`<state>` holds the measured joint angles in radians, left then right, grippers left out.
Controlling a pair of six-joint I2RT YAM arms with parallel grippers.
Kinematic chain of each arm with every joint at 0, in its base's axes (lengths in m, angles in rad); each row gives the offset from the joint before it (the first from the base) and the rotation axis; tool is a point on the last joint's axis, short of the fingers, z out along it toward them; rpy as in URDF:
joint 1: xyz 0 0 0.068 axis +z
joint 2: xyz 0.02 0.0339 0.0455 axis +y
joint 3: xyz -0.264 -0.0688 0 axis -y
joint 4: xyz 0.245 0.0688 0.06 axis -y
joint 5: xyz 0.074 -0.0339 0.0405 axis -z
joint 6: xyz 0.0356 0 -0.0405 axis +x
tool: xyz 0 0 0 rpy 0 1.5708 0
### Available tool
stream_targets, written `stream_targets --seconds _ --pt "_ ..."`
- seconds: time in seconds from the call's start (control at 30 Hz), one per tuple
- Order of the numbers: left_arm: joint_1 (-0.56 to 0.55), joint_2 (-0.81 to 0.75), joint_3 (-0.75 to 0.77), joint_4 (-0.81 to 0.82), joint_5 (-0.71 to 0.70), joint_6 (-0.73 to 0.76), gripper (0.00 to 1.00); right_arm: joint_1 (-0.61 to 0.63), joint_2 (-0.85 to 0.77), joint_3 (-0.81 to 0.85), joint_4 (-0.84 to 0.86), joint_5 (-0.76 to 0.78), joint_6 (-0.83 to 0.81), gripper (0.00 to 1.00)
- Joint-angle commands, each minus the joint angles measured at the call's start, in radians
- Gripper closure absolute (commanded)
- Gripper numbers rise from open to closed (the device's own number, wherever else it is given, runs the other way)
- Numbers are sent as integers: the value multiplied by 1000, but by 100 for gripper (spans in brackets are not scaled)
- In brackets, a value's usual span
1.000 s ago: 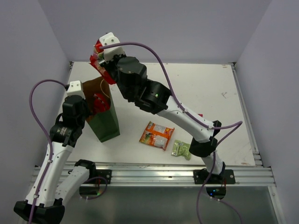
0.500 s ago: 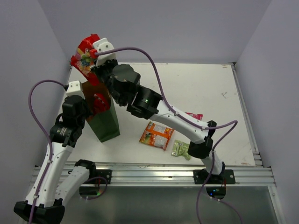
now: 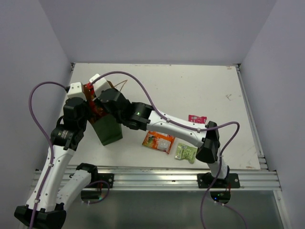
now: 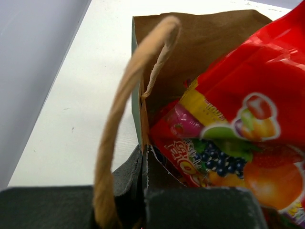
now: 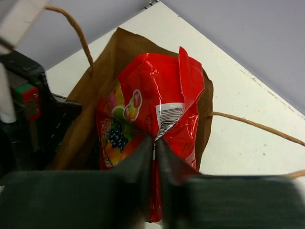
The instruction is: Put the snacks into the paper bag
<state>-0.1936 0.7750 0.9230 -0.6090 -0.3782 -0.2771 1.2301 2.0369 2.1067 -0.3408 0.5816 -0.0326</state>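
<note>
1. The table (image 3: 190, 90) carries everything you see here.
2. The paper bag (image 3: 108, 131) stands upright at the table's left, dark green outside, brown inside. Your left end effector (image 4: 144, 152) is clamped narrow on the bag's near wall at the rim, with the loop handle (image 4: 124, 109) curving up just beside its fingers.
3. The red packet (image 5: 157, 95) with fruit print is partly down in the bag's mouth, top sticking out above the rim. Your right end effector (image 5: 155, 143) is just opening to let go of its upper seam edge, right over the bag. More red foil shows lower inside the bag, and you can't tell if that is a second packet.
4. The orange-white packet (image 3: 159, 141) lies flat on the table, right of the bag.
5. The pale green packet (image 3: 186, 152) lies just beside it, nearer the front edge.
6. The pink packet (image 3: 197, 119) lies apart from both, further back on the table.
</note>
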Motion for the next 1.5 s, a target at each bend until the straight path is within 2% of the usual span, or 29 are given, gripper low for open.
stream_targets --seconds 0.0,0.03,0.07,0.13,0.2,0.3,0.37,0.43,0.47,0.5,0.53,0.63,0.7,0.73,0.83,0.93,1.03,1.27,1.43,1.47 --pt "6 7 -13 3 22 -5 100 11 -113 102 10 -66 63 77" --pt "6 9 -16 6 25 -2 100 17 -112 110 -3 -87 71 66" --pt "6 9 -16 6 27 -2 100 25 -118 119 -1 -86 68 48" --pt "6 10 -21 11 32 1 100 45 -133 145 19 -83 39 37" --pt "6 12 -21 14 35 3 100 60 -142 194 29 -49 -5 33" --pt "6 18 -19 17 36 7 100 81 -170 297 -10 23 -76 33" --pt "6 18 -19 20 36 9 100 81 -223 227 -29 69 -76 31" --pt "5 18 -23 18 39 7 100 82 -360 77 -15 147 -61 28" --pt "6 15 -23 18 39 7 100 81 -409 -114 -1 167 -49 23" --pt "6 15 -23 20 42 7 100 81 -453 -211 0 217 -8 21" --pt "6 14 -23 18 42 9 100 81 -540 -388 -1 236 22 20" --pt "6 18 -18 17 44 13 100 69 -648 -659 -64 253 173 18" --pt "6 21 -12 14 45 18 100 51 -679 -767 -99 244 277 14" --pt "6 23 -9 11 47 16 100 19 -701 -859 -102 198 308 13" --pt "6 27 7 2 50 21 100 -71 -715 -986 -90 115 411 12" --pt "6 27 19 -8 50 24 100 -141 -705 -1085 -15 18 434 11" --pt "6 26 31 -20 48 27 100 -187 -641 -1137 16 -69 444 10" --pt "6 12 53 -51 22 36 100 -253 -508 -1226 138 -402 487 8" --pt "6 1 50 -63 10 35 100 -254 -431 -1237 115 -476 479 9" --pt "6 0 50 -63 7 32 100 -253 -422 -1246 120 -480 481 14"
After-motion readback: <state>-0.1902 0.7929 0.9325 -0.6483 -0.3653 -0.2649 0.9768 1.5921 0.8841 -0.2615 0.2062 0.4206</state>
